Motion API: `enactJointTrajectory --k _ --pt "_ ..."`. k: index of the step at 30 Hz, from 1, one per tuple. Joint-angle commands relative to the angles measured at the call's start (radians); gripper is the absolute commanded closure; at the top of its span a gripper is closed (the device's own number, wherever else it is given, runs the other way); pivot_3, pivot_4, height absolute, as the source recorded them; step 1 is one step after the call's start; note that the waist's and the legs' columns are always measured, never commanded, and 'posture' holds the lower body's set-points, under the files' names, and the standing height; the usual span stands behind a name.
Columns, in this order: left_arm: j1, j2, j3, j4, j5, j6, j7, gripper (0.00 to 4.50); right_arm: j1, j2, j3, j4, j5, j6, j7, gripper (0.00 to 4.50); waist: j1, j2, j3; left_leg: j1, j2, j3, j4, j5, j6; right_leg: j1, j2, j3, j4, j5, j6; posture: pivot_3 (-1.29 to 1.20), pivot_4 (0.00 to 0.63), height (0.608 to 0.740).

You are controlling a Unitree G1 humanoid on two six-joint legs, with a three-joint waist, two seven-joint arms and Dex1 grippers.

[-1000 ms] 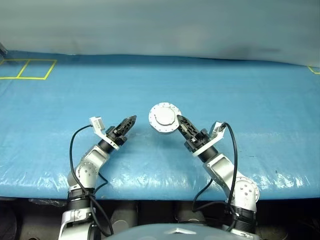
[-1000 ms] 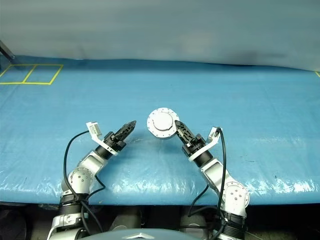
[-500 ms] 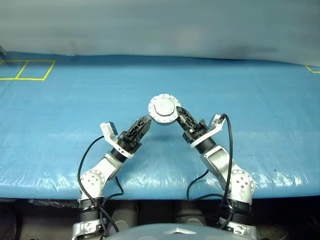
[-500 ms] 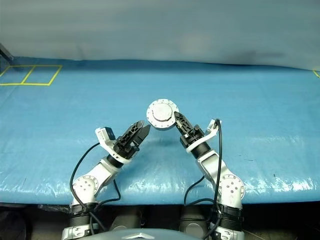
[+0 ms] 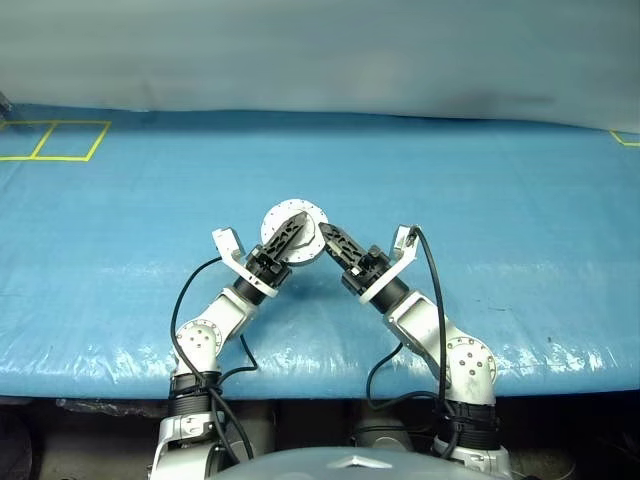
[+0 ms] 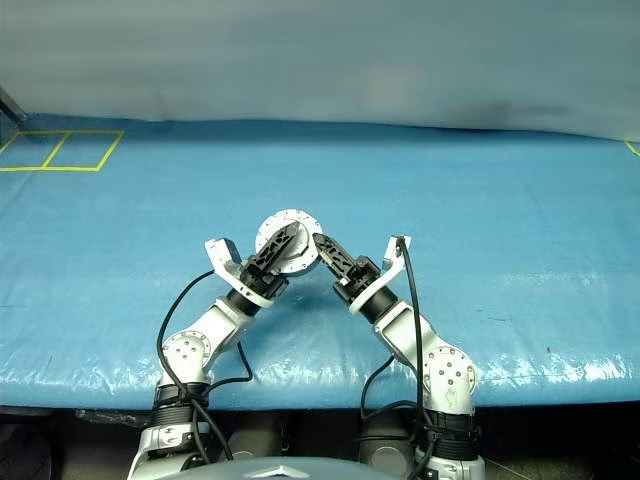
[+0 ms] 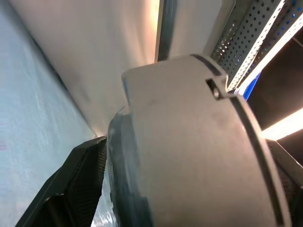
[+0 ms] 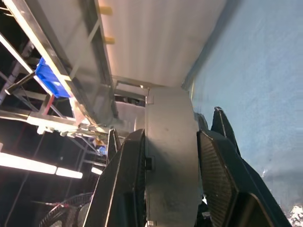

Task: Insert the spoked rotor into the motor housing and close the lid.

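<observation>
both grippers meet at the motor housing point(image 5: 294, 235), held up above the blue table point(image 5: 500, 200) near its middle. right gripper point(image 5: 325, 237) clamps its rim; left gripper point(image 5: 297, 226) is spread wide around it.

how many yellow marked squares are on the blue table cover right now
2 whole ones, side by side at the far left corner of the blue cover: the outer square and the inner square. A further yellow corner mark sits at the far right edge, cut off by the frame.
</observation>
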Motion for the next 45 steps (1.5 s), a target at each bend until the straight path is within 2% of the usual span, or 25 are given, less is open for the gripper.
enactJointTrajectory --k 1,6,7,14,16,20,22,24,26,29,33,38,42,45 --pt "-0.023 -0.041 -0.003 -0.001 -0.002 -0.037 -0.014 0.43 -0.009 0.004 0.015 -0.071 0.019 -0.009 0.038 3.18 0.000 0.000 0.000 0.000 0.000 0.000 0.000 0.000 0.000 0.000 0.000 0.000 0.000 0.000 0.000 0.00 0.150 0.740" --pt "-0.008 -0.025 -0.027 -0.006 0.012 -0.033 -0.031 1.85 -0.005 0.004 -0.001 -0.073 0.003 -0.034 0.030 3.18 -0.001 0.000 0.000 0.000 0.000 0.000 0.000 0.000 0.000 0.000 0.000 0.000 0.000 0.000 0.000 0.00 0.150 0.740" --pt "-0.007 -0.024 -0.027 -0.007 0.012 -0.032 -0.023 1.89 -0.006 0.002 0.001 -0.074 -0.002 -0.035 0.033 3.18 -0.001 0.000 0.000 0.000 0.000 0.000 0.000 0.000 0.000 0.000 0.000 0.000 0.000 0.000 0.000 0.00 0.150 0.740" --pt "-0.002 -0.019 -0.028 -0.003 0.001 0.001 0.006 1.89 -0.008 -0.020 0.029 -0.088 -0.142 -0.072 0.103 3.18 -0.002 0.000 0.000 0.000 0.000 0.000 0.000 0.000 0.000 0.000 0.000 0.000 0.000 0.000 0.001 0.00 0.150 0.740" --pt "0.002 -0.026 -0.008 -0.002 0.005 -0.026 0.024 1.89 -0.019 -0.018 0.030 -0.076 -0.208 -0.106 0.098 2.49 -0.001 0.000 0.000 0.000 0.001 0.000 0.000 0.000 0.000 0.000 0.001 0.000 0.001 0.000 0.001 0.00 0.150 0.740" --pt "0.025 -0.043 0.042 0.001 0.022 -0.096 0.102 1.89 -0.048 -0.041 0.076 -0.031 -0.574 -0.284 0.011 1.33 -0.002 0.000 0.000 0.001 0.001 0.002 0.000 0.000 0.000 0.000 0.001 0.001 0.001 0.001 0.000 0.00 0.150 0.740" --pt "0.038 -0.052 0.068 0.012 0.022 -0.119 0.142 1.89 -0.050 -0.058 0.098 0.012 -0.751 -0.401 -0.001 1.33 -0.001 0.000 0.000 0.001 0.001 0.001 0.000 0.000 0.000 0.000 0.001 0.001 0.001 0.001 0.001 0.00 0.150 0.740" --pt "0.042 -0.060 0.089 0.012 0.057 -0.183 0.185 1.89 -0.047 -0.075 0.111 0.050 -0.856 -0.454 -0.004 1.33 0.000 0.000 0.000 0.001 0.001 0.002 0.000 0.000 -0.001 0.000 0.001 0.002 0.000 0.002 0.002 0.00 0.150 0.740" --pt "0.002 -0.083 0.163 0.042 0.132 -0.365 0.309 1.89 -0.036 -0.120 0.159 0.073 -0.947 -0.446 0.014 1.33 0.002 0.000 0.000 0.001 0.001 0.002 0.000 0.000 -0.001 0.000 0.001 0.002 0.000 0.004 0.005 0.00 0.150 0.740" --pt "-0.080 -0.072 0.266 0.129 0.202 -0.588 0.463 1.89 -0.009 -0.137 0.194 0.066 -0.981 -0.440 0.068 1.33 0.007 -0.002 0.000 0.002 0.002 0.002 0.000 0.001 -0.002 -0.001 0.002 0.003 0.000 0.005 0.003 0.00 0.150 0.740" --pt "-0.203 -0.010 0.339 0.262 0.271 -0.737 0.560 1.89 0.008 -0.134 0.208 0.058 -1.010 -0.431 0.103 1.33 0.014 -0.002 0.000 0.002 0.003 0.002 0.001 0.002 -0.003 0.000 0.004 0.003 0.000 0.005 0.000 0.00 0.150 0.740" --pt "-0.363 0.097 0.393 0.504 0.297 -0.770 0.572 1.89 -0.003 -0.098 0.206 0.080 -1.043 -0.438 0.105 1.33 0.017 -0.006 0.001 0.002 0.003 0.001 0.006 0.002 -0.002 0.003 0.005 0.003 0.000 0.006 0.001 0.00 0.150 0.740" --pt "-0.428 0.166 0.422 0.684 0.323 -0.792 0.589 1.89 0.002 -0.098 0.230 0.075 -1.071 -0.428 0.132 1.33 0.013 -0.006 0.000 0.003 0.002 0.001 0.006 0.002 -0.002 0.004 0.005 0.003 0.000 0.007 0.002 0.00 0.150 0.740" --pt "-0.401 0.190 0.387 0.643 0.410 -0.845 0.622 1.11 -0.003 -0.095 0.219 0.084 -1.076 -0.417 0.139 1.31 0.003 -0.006 0.000 0.006 0.003 0.001 0.004 0.002 -0.002 0.006 0.005 0.003 0.000 0.007 0.003 0.00 0.150 0.740"
